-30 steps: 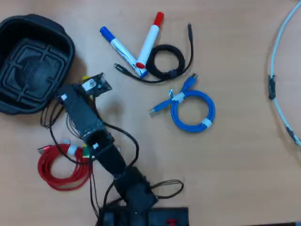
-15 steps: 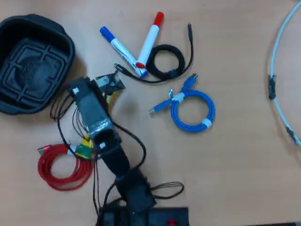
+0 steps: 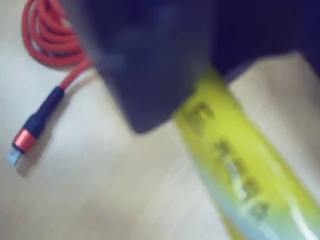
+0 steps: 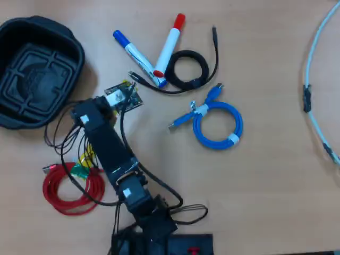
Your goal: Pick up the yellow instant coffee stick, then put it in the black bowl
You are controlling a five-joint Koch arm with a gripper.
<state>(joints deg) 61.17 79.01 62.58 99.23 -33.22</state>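
The yellow instant coffee stick [image 3: 235, 165] fills the lower right of the blurred wrist view. Its upper end runs in between the dark jaws of my gripper [image 3: 200, 95], which looks shut on it. In the overhead view only a bit of the yellow stick [image 4: 85, 158] and its green end show from under the arm, beside the red cable. The gripper itself is hidden under the arm there. The black bowl [image 4: 71, 42] sits at the upper left, above and to the left of the stick, and holds nothing.
A coiled red cable [image 4: 66, 194] lies just below the stick; its plug shows in the wrist view [image 3: 30, 135]. A blue-capped marker [image 4: 135, 56], a red-capped marker [image 4: 169, 45], a black cable coil [image 4: 186, 69] and a blue cable coil [image 4: 218, 125] lie to the right.
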